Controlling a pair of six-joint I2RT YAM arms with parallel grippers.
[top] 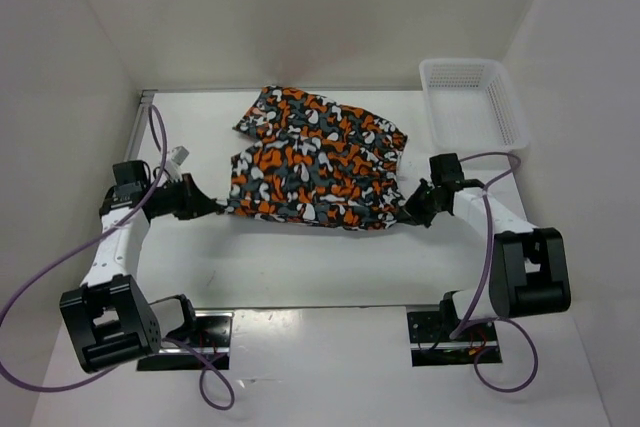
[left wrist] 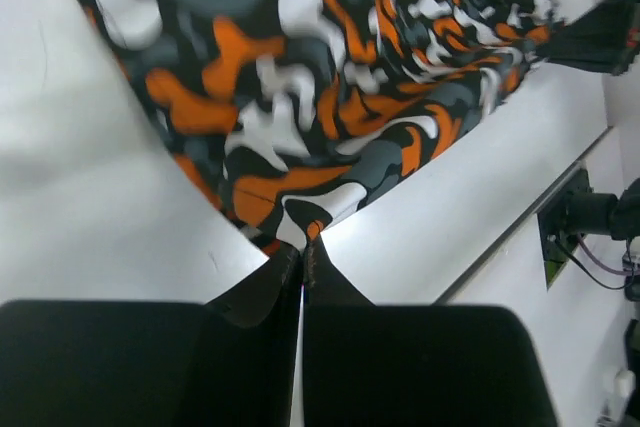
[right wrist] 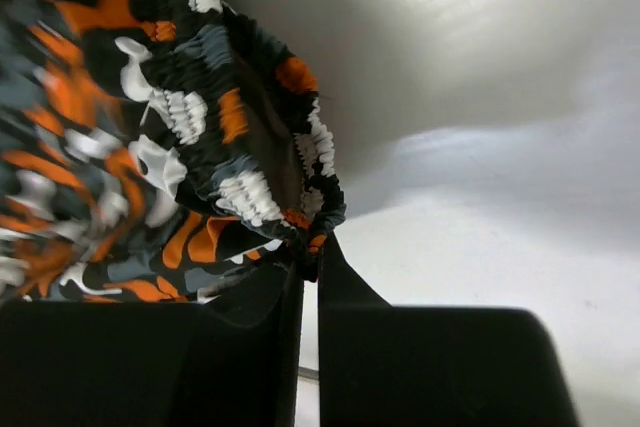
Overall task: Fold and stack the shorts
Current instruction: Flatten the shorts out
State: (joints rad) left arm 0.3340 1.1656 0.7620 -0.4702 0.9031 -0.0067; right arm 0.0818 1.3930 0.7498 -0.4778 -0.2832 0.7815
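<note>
Camouflage shorts (top: 310, 182) in orange, white, grey and black hang stretched between my two grippers over the middle of the white table. My left gripper (top: 215, 204) is shut on the shorts' left corner (left wrist: 305, 227), the fabric pinched at the fingertips. My right gripper (top: 410, 209) is shut on the elastic waistband (right wrist: 315, 237) at the right end. The rest of the shorts lies flat just behind the held part, partly covered by it.
A white mesh basket (top: 472, 102) stands at the back right corner of the table (top: 300, 267). White walls close in the back and both sides. Purple cables loop from both arms near the front edge.
</note>
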